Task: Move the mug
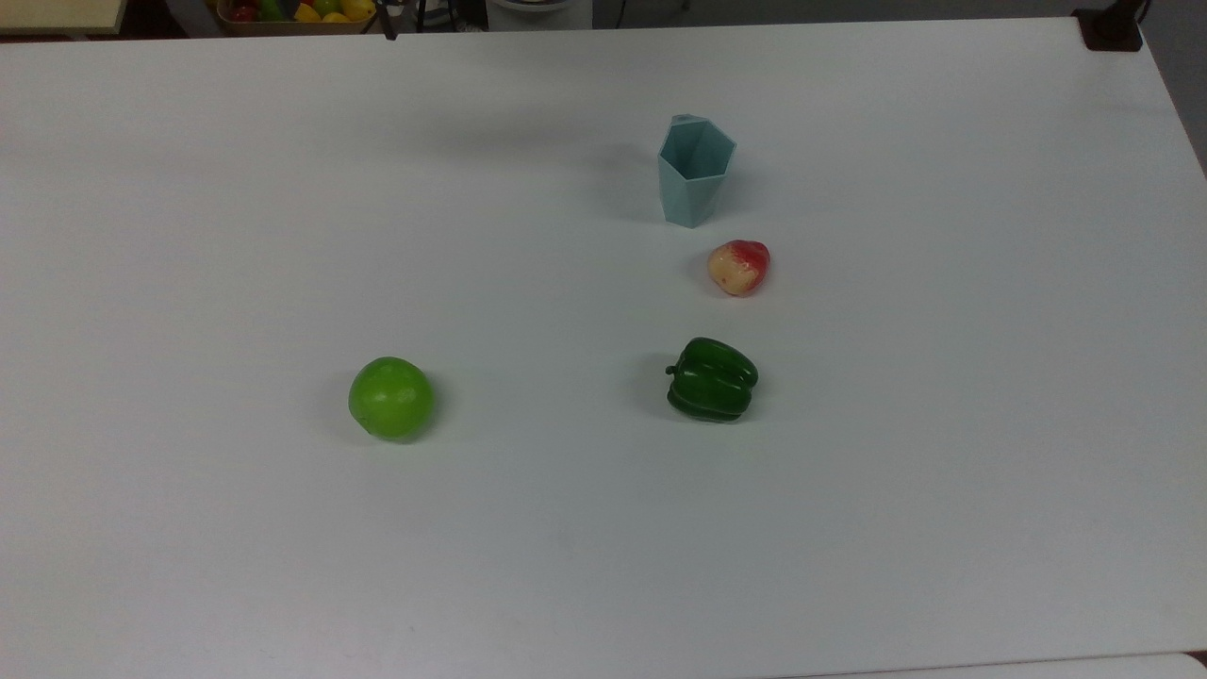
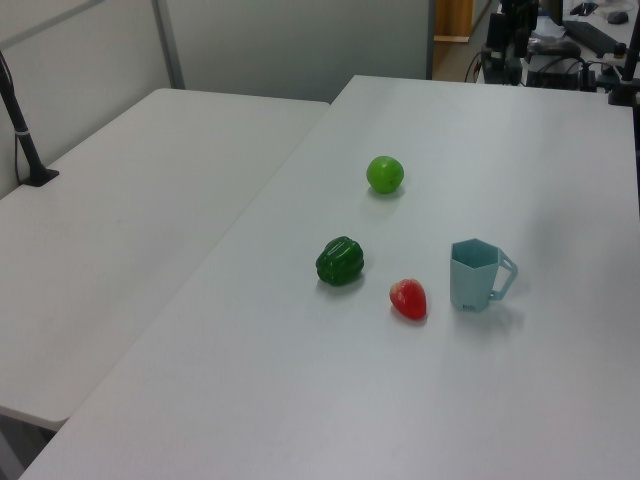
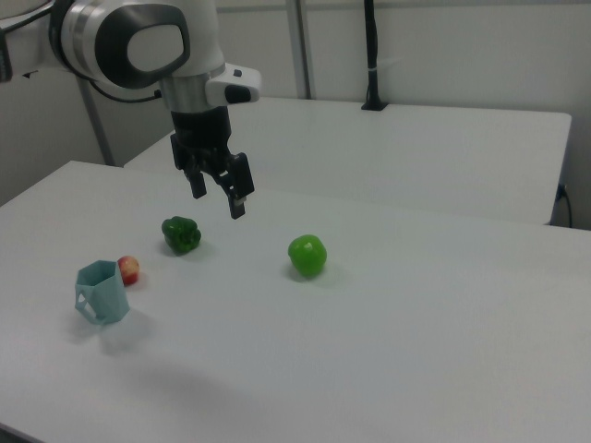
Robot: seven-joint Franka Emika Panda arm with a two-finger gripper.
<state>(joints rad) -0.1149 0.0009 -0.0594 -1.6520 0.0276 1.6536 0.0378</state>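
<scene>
- Hanging in the air above the white counter (image 1: pixel 283 189), the black two-finger pincer (image 3: pixel 220 192) is sitting released, jaws apart and holding nothing, pointing downward in the right view.
- Standing upright on the counter is the pale blue-grey plastic mug with a hexagonal rim and faceted, tapering sides (image 1: pixel 695 171); its open mouth is facing up and a thin loop handle is projecting toward the left view's right.
- Lying just beside the mug, apart from it, is a small red-and-yellow toy peach-like fruit (image 1: pixel 739 267); a dark green toy bell pepper (image 1: pixel 712 379) is resting further along, and a bright green round toy apple (image 1: pixel 391 397) is sitting well apart from the mug.
- Relative position, right view: the mug is sitting low toward the right view's left, well apart from the pincer, which is hovering higher and toward the right view's right, nearer the pepper than the mug.
- Handling judgement: the mug is looking light, stiff and thin-walled, probably smooth and a bit slippery; an empty cup like this is likely tipping easily if nudged on approach.
- Grasp judgement: taking one wall at the rim, one finger inside and one outside, is looking the safest hold; the flat facets are offering parallel faces, whereas the handle is looking thin.
- Risk: the red-and-yellow fruit is sitting close enough to be knocked on descent.
</scene>
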